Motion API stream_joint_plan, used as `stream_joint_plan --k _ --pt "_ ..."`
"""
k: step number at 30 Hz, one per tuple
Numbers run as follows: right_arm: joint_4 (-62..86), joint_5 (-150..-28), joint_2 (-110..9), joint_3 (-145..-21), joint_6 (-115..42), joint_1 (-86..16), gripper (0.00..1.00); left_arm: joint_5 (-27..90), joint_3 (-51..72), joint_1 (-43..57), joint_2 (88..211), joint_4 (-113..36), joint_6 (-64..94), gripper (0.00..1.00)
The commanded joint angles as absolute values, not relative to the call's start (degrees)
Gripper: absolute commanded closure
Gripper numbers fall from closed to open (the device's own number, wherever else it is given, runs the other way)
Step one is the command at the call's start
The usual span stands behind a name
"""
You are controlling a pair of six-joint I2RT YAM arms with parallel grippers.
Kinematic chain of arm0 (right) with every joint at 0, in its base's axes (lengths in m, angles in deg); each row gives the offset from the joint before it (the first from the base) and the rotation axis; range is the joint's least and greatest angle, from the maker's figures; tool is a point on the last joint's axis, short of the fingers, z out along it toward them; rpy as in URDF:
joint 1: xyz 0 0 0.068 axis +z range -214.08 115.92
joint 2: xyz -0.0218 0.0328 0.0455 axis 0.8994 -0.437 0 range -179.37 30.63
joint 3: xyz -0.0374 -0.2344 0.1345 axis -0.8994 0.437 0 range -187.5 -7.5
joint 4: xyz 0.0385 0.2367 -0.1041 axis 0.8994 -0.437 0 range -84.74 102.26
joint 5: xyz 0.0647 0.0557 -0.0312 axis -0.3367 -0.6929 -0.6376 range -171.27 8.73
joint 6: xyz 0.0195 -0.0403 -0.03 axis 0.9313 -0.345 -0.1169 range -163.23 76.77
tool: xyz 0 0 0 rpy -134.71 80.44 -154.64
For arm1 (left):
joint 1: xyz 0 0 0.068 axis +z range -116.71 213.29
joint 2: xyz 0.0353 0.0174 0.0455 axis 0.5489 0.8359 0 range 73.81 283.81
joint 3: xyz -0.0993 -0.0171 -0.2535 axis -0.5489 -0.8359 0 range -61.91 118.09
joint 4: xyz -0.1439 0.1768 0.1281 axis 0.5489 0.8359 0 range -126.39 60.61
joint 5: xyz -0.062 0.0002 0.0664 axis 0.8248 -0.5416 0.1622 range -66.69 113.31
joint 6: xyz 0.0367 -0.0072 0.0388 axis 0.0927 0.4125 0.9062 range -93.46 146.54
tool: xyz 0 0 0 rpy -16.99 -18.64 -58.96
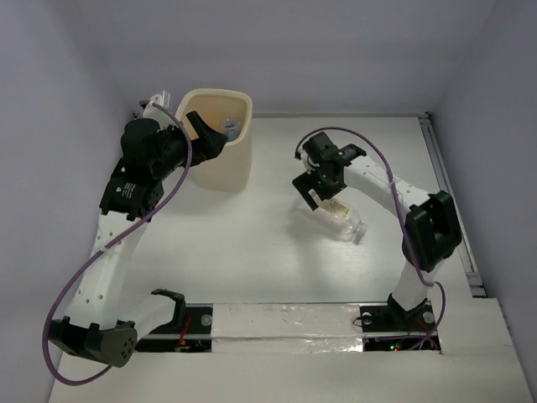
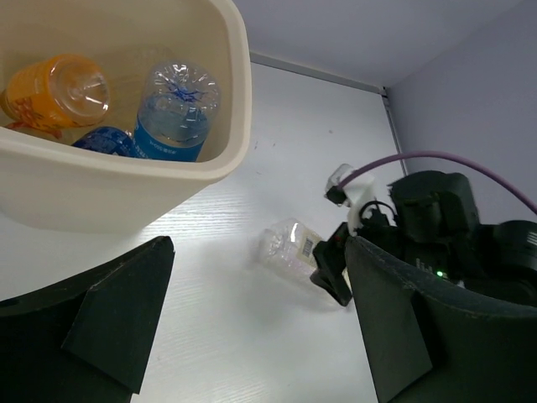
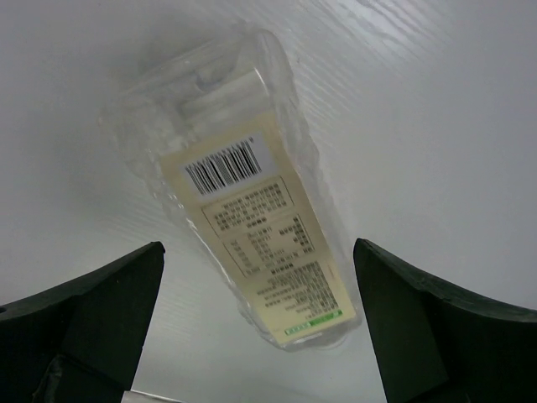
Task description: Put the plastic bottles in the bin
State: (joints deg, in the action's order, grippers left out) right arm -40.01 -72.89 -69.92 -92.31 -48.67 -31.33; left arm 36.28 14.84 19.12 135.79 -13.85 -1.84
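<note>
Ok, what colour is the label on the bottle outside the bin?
Pale cream label with black print; right wrist view clearest.

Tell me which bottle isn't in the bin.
The clear barcode-labelled bottle on the table below the right pincer; the orange bottle and blue-labelled bottles are in the bin.

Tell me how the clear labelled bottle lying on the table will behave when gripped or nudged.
The clear bottle looks empty and thin-walled, so probably light and likely to crumple under a firm squeeze. Lying on its side on the table, it may roll if nudged. Its smooth plastic could slip.
</note>
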Motion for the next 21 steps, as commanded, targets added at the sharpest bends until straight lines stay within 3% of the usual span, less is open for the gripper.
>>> stream_joint_plan --k 1,6,7,8,10,11,13,21 --pt "-38.72 -78.8 -75.61 -95.9 -51.23 -30.77 0.0 35.97 15.87 18.88 134.11 -13.81 -1.06 0.2" --pt "-37.75 -80.13 -78.35 -96.09 -49.39 -30.77 0.04 35.35 19.12 18.88 132.62 -9.86 0.44 0.2" --pt "-37.14 -80.65 -77.92 -95.74 -49.21 -30.77 0.09 35.18 19.73 18.88 132.27 -9.15 0.7 0.2" --pt "-36.52 -80.75 -76.26 -94.87 -48.34 -30.77 0.28 35.09 21.22 18.88 131.48 -8.45 0.97 0.2" --pt "-35.29 -82.75 -73.8 -93.98 -47.19 -30.77 0.44 34.91 22.98 18.88 130.77 -6.17 1.32 0.2" --pt "-35.37 -83.46 -71.08 -94.24 -45.88 -30.77 0.58 34.83 24.9 18.88 129.98 -5.03 1.23 0.2" --pt "-36.07 -84.87 -67.65 -95.38 -43.95 -30.77 0.67 34.82 26.59 18.88 129.1 -4.32 0.53 0.2" --pt "-31.27 -96.63 -56.82 -117.07 -31.39 -30.77 0.67 36.05 30.37 18.88 122.86 -9.67 -8.25 0.2"
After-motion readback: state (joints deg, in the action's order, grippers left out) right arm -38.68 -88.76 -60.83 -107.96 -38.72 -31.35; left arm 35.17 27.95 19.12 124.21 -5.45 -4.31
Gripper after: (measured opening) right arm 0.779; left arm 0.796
